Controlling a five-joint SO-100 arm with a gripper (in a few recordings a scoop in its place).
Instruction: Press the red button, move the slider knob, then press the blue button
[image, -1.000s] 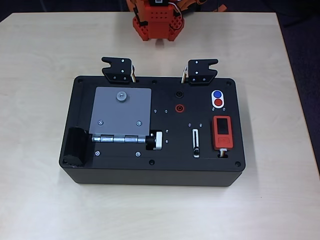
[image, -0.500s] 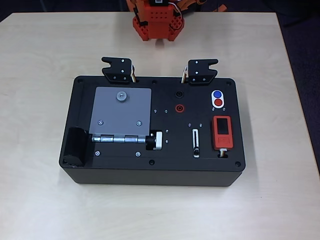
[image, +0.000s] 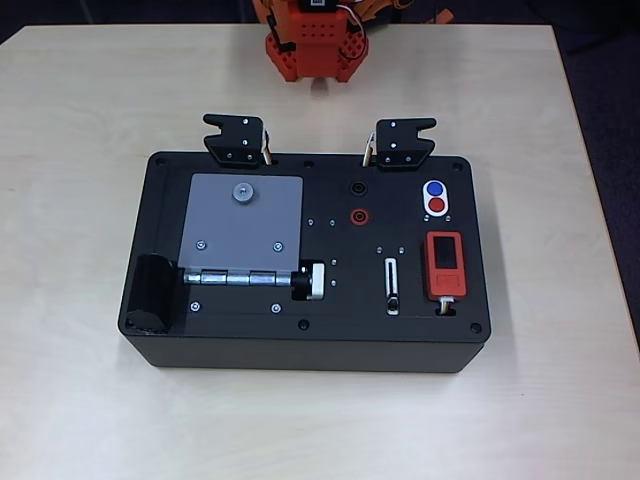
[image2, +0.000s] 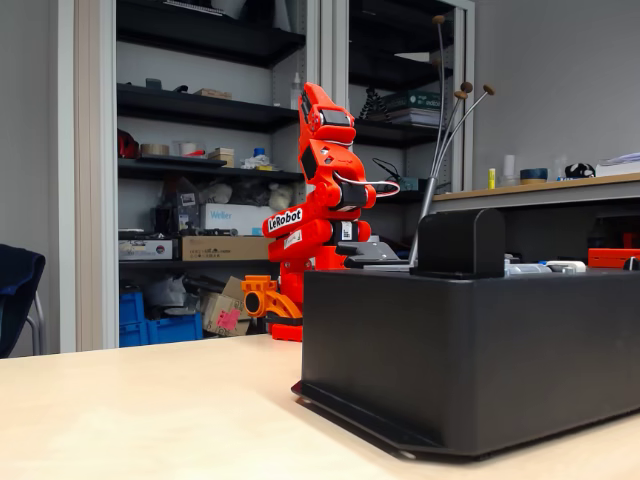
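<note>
You have the black task box (image: 305, 260) sitting in the middle of the pale wooden table (image: 80, 400), and everything below is placed against that box. In the overhead view the red button (image: 437, 206) sits near the box's upper right corner, touching its twin, the blue button (image: 434, 189), which lies just above it inside the same white oval surround. Below them is the red rectangular device (image: 444, 264) with its dark screen. Just left of that device runs the narrow white-rimmed slot (image: 392, 286), and the slider knob (image: 393, 302) sits near the slot's lower end. Left of the buttons, in the box's upper middle, you see a black socket (image: 357, 187) with a red socket (image: 357, 215) just under it. The grey plate (image: 243, 222) covers the box's left half, with a metal hinge bar (image: 238, 279) along its lower edge and a silver round knob (image: 311, 282) near the plate's upper edge. Two black latches (image: 238, 139) stand at the box's far edge.

The orange arm (image2: 318, 190) stands folded upright beyond the box's far side, well apart from the buttons. In the fixed view its gripper (image2: 322, 112) points upward at the top of the arm; it appears to hold nothing, but from this side angle you cannot tell how far the jaws are parted.
</note>
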